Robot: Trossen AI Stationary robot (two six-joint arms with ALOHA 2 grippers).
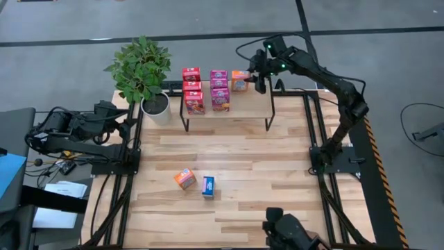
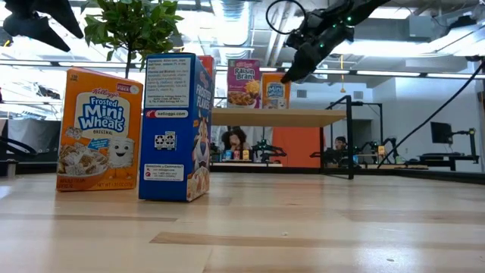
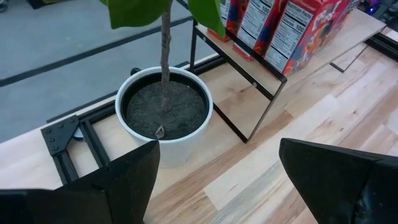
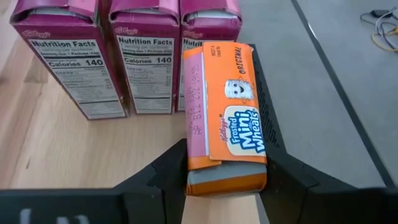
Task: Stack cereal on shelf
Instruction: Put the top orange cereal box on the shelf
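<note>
Three magenta-purple cereal boxes (image 4: pixel 118 56) carry white nutrition panels – beside them an orange box (image 4: pixel 230 118) has blue-and-white lettering. On the pale plank bench (image 1: pixel 229 153) sit an orange box (image 1: pixel 184 178) and a blue one (image 1: pixel 208 186) – red and purple boxes (image 1: pixel 193 90) stand on the light-wood shelf (image 1: pixel 250 104).

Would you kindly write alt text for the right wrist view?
The right tool grips an orange Frosted Mini-Wheats box over the light-wood shelf. Three magenta boxes stand in a row just beyond it, nutrition panels facing the camera.
</note>
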